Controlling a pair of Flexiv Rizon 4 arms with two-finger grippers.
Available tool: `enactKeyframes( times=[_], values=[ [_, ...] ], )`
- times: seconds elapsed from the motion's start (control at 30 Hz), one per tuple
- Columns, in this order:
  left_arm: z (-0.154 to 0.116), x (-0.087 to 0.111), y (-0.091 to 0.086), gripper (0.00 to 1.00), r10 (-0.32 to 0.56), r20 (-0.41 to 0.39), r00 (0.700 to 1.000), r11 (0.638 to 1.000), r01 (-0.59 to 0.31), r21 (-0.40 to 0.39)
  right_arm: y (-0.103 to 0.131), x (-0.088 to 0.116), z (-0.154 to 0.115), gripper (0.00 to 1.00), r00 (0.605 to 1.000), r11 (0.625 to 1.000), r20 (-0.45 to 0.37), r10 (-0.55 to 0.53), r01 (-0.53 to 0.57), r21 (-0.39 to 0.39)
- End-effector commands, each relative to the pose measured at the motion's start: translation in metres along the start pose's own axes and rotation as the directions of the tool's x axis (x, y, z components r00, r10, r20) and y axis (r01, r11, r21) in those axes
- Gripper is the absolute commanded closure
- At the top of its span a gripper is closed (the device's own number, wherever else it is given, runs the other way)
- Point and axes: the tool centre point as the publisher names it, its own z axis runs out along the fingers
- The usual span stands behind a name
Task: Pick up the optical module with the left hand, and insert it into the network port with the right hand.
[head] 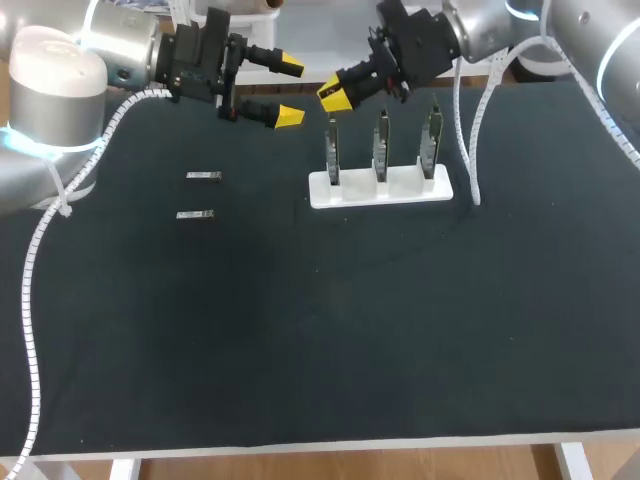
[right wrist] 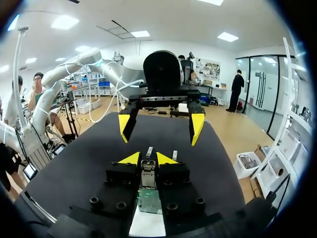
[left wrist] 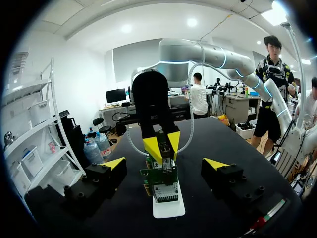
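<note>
Optical module point(right wrist: 148, 174) sits clamped between our right gripper's point(right wrist: 148, 159) nearly closed jaws, with the network port card point(head: 332, 150) on the white stand point(head: 380, 189) just ahead of them. Left gripper point(head: 289, 91) jaws are wide open and empty, well apart from two more modules point(head: 204, 176).

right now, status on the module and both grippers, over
Left gripper open, empty. Right gripper shut on the optical module, over the end board on the white stand. Two spare modules on the mat, clear of the path.
</note>
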Motion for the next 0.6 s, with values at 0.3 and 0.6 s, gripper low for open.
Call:
enactKeyframes(
  times=[0.3,0.6],
  values=[
    [0.0001,0.0003,-0.0014,0.0,0.003,0.001,1.0,1.0,-0.003,-0.005,-0.0057,0.0006,-0.0014,0.0,1.0,0.997,0.005,0.003,-0.003,-0.075],
    [0.0001,0.0003,-0.0014,0.0,0.003,0.001,1.0,1.0,-0.003,-0.005,-0.0057,0.0006,-0.0014,0.0,1.0,0.997,0.005,0.003,-0.003,-0.075]
  ],
)
